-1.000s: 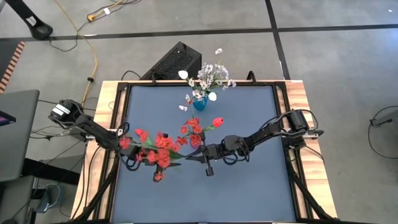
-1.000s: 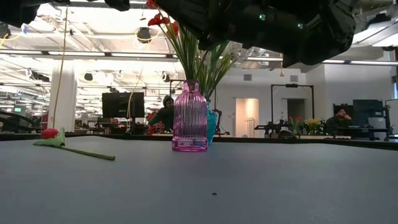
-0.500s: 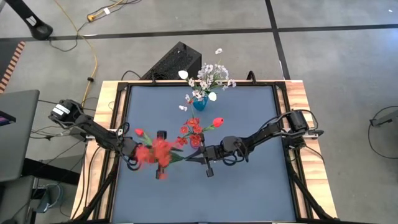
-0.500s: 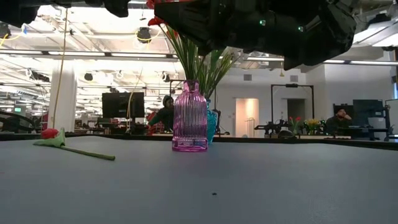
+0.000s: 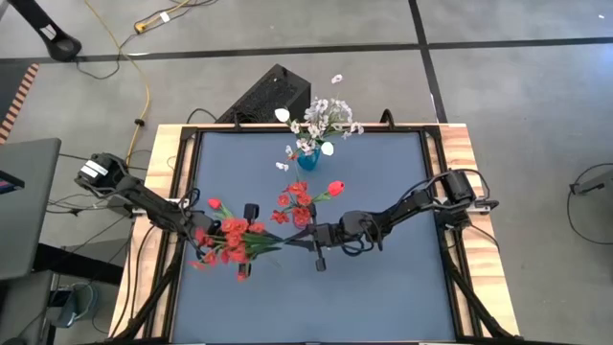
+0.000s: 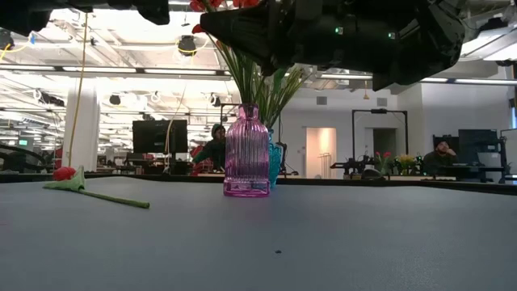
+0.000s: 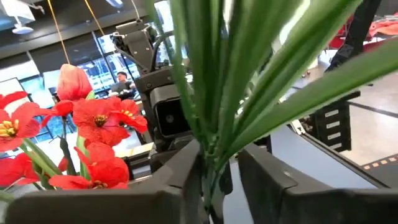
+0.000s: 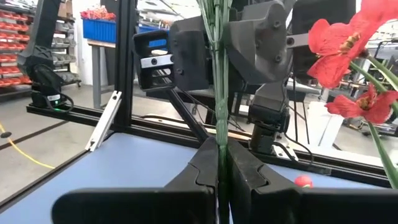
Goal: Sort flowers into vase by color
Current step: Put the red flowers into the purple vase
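On the left of the high view, the left gripper (image 5: 251,238) is closed on the green stems of a red spray (image 5: 227,241) held above the table (image 5: 383,287). The right gripper (image 5: 299,240) pinches the same stem bundle thin between its fingers (image 8: 205,163). Beyond stand the pink vase (image 6: 246,151) with red flowers and the blue vase (image 5: 307,158) with white ones. One red tulip (image 6: 69,176) lies apart. The stems look light, bendy and smooth; I judge that a hold low on the stem is safest, not on the soft blooms.

Left gripper (image 5: 251,240) and right gripper (image 5: 308,241) meeting mid-table, red spray (image 5: 228,240) between, blue vase (image 5: 307,159) behind
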